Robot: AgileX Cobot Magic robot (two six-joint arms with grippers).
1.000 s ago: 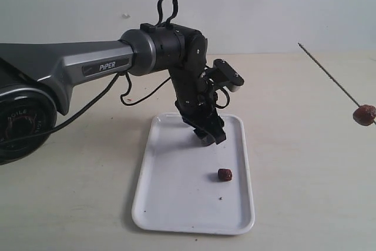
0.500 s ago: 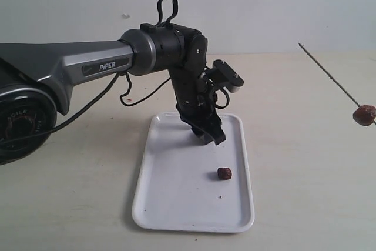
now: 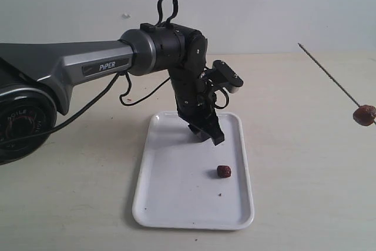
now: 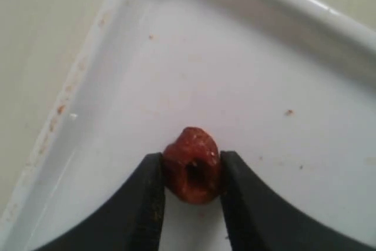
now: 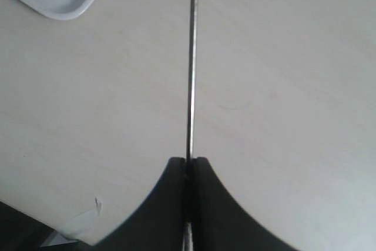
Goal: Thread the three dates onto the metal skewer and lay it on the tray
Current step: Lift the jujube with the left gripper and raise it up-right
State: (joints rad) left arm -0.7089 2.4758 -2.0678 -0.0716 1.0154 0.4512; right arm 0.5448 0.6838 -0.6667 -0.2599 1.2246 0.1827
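- Dates, three counted: first date (image 4: pixel 192 166) pinched between the left gripper (image 4: pixel 191 174) fingers at the far end of the one tray (image 3: pixel 158 204); second date (image 3: pixel 224 171) lies loose on it.
- Third date (image 3: pixel 364 114) sits threaded on the single skewer (image 3: pixel 329 73), well right of the tray. It slants with its tip up-left, and the right gripper (image 5: pixel 189 166) fingers are clamped on it.

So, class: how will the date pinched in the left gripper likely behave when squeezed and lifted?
Probably soft: the date is wrinkled with a dark hollow, so the left gripper might squash it. Likely very light, being tiny against the tray. Its lumpy shape should stop it rolling far if dropped.
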